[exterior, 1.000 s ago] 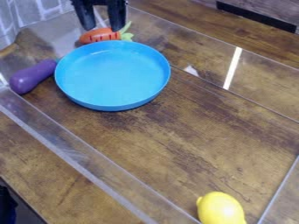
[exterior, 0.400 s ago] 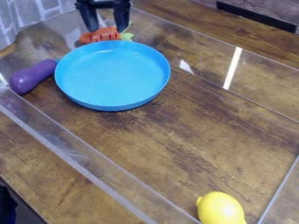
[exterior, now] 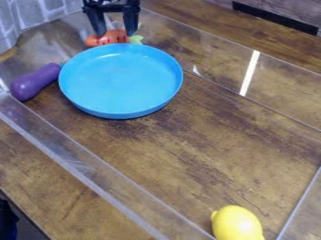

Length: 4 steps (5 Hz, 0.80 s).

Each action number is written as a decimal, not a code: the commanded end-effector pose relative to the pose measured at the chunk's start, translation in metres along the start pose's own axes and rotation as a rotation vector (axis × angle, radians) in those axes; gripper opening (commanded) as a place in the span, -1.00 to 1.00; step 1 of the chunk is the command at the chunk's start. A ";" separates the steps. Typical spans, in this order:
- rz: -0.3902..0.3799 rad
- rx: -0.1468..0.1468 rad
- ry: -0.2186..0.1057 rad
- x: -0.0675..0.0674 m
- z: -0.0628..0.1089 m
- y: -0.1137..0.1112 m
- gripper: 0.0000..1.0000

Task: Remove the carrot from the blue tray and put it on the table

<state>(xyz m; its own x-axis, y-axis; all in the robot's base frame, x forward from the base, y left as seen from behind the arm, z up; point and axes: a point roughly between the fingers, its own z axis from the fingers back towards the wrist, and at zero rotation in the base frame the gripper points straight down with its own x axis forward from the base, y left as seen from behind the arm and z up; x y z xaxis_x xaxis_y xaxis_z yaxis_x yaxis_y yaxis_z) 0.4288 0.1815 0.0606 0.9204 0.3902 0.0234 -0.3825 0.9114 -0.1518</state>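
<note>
Camera view, arm: the gripper (exterior: 112,21) comes in from the top edge of the picture near the table's far left corner, pointing straight down, dark and boxy.
Camera view, fingers: the two dark fingers (exterior: 96,19) are spread apart, one on each side of the carrot's body; nothing is pinched between them, and whether the tips touch the carrot cannot be told.
Camera view, carrot: the carrot (exterior: 108,38) lies on the table just past the far rim of the blue tray, outside the dish, with its green top (exterior: 133,40) toward the right and its orange body right under the gripper.
Camera view, blue tray: the blue tray (exterior: 120,81) sits on the left half of the table, toward the far side; its inside is bare blue.
Camera view, table: the table (exterior: 189,150) is dark wood grain, bounded by clear acrylic walls (exterior: 63,155) along the near-left edge and the far side.
Camera view, eggplant: a purple eggplant (exterior: 36,81) lies at the left edge of the table, just beside the tray's left rim.
Camera view, lemon: a yellow lemon (exterior: 236,225) rests at the near right corner, well apart from the tray and the gripper.
Camera view, obstruction: the tray's far rim lies close to the carrot on its near side; the far wall is close behind the gripper.
</note>
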 end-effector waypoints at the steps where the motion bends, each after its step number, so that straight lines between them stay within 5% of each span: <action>1: 0.081 0.014 -0.094 0.017 0.023 0.008 1.00; 4: -0.007 0.026 -0.064 0.020 0.001 -0.012 1.00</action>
<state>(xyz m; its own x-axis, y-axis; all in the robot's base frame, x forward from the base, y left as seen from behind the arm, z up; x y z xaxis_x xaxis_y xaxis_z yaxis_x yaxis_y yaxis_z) 0.4431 0.1819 0.0367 0.9140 0.4053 0.0185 -0.3998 0.9074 -0.1300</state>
